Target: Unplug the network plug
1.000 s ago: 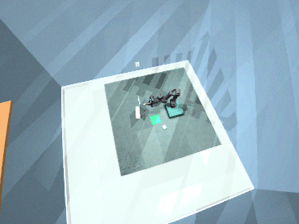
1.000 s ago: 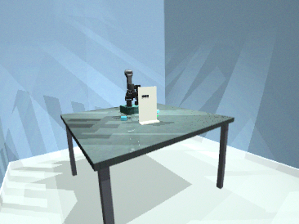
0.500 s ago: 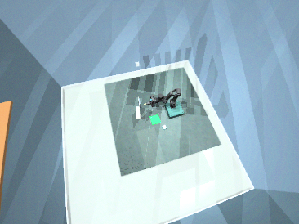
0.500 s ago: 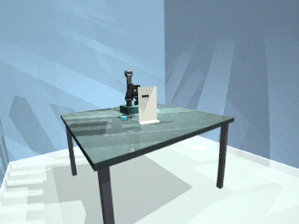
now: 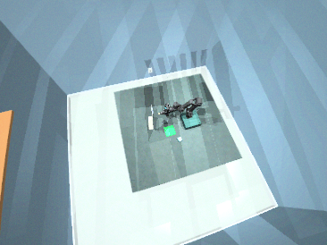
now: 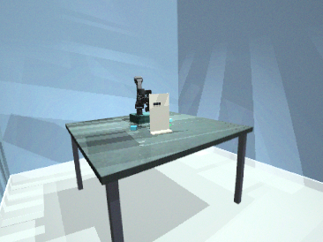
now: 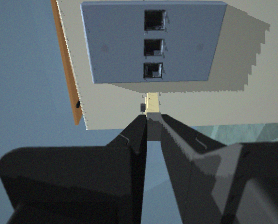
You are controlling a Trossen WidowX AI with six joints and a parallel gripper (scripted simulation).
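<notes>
The upright panel (image 5: 150,122) (image 6: 160,117) is cream, with a blue-grey plate (image 7: 120,45) on the face toward the wrist camera. The plate has three dark square sockets in a line, and no plug shows in them. The plug (image 7: 152,102) is a small cream-yellow block, out of the sockets. My gripper (image 7: 152,121) (image 5: 162,113) is shut on its rear end. The plug points toward the panel and appears below the plate's edge in the wrist view. The tab cannot be made out clearly. The marked square (image 5: 170,130) is green, on the table between panel and arm base.
The arm's teal base (image 5: 192,122) (image 6: 139,117) stands on the dark table (image 5: 179,165) (image 6: 119,159). A small pale block (image 5: 180,139) lies near the square. A thin pale object (image 5: 152,109) is beside the panel's end. In the exterior view the panel partly hides the arm.
</notes>
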